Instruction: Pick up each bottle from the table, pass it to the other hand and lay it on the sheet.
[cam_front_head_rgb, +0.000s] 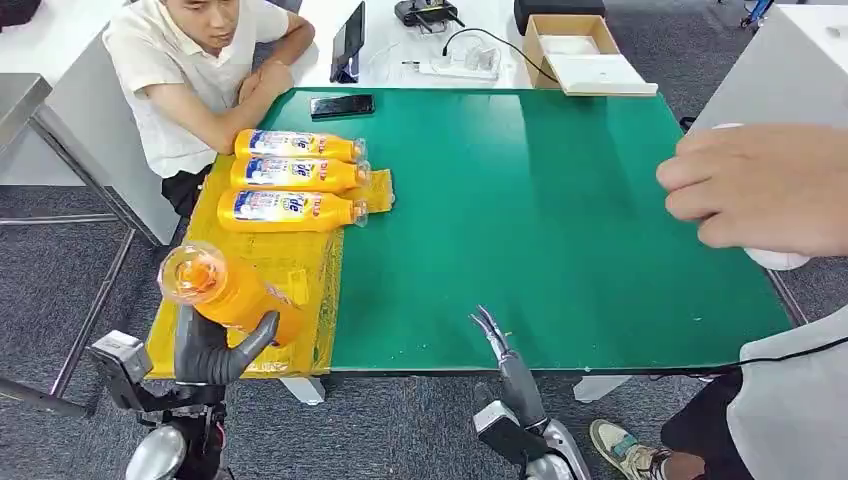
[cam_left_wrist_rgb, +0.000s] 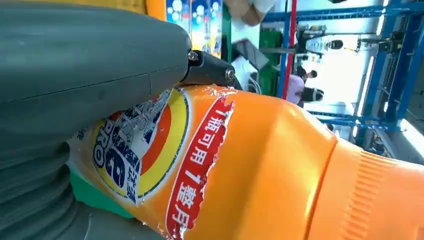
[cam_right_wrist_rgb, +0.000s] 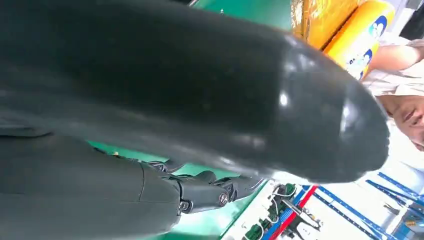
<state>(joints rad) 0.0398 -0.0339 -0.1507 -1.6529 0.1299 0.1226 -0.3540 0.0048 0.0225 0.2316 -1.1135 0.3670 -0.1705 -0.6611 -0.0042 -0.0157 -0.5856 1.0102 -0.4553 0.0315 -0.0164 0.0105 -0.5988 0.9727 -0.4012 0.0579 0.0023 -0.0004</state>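
Lower left of the head view: left hand (cam_front_head_rgb: 212, 350) gripping an orange bottle (cam_front_head_rgb: 222, 289), thumb wrapped across its body, cap end tipped up toward the camera. Held above the near end of the yellow sheet (cam_front_head_rgb: 300, 268), which hangs over the left edge of the green table (cam_front_head_rgb: 540, 220). Up close in the left wrist view, same bottle (cam_left_wrist_rgb: 260, 165) pressed against the grey palm of that hand (cam_left_wrist_rgb: 75, 100), torn red and blue label facing out.

Further up the sheet, left of centre: three more orange bottles lying on their sides in a row, caps pointing right, touching or nearly touching one another: far bottle (cam_front_head_rgb: 298, 145), middle bottle (cam_front_head_rgb: 298, 174), near bottle (cam_front_head_rgb: 290, 210).

Bottom centre of the head view: right hand (cam_front_head_rgb: 497, 345) raised at the near table edge, dark fingers pointing up and spread a little, holding nothing, released. In the right wrist view, that hand (cam_right_wrist_rgb: 190, 100) fills much of the frame, blurred.

Upper left: a person in a white shirt (cam_front_head_rgb: 190, 80) seated at the far left corner of the table, arms folded on it. Just to the right, a black phone (cam_front_head_rgb: 342, 106) flat on the green top. Right edge: another person's hand (cam_front_head_rgb: 760, 190) over the table's right side. Top of frame, beyond the table: an open cardboard box (cam_front_head_rgb: 580, 55).
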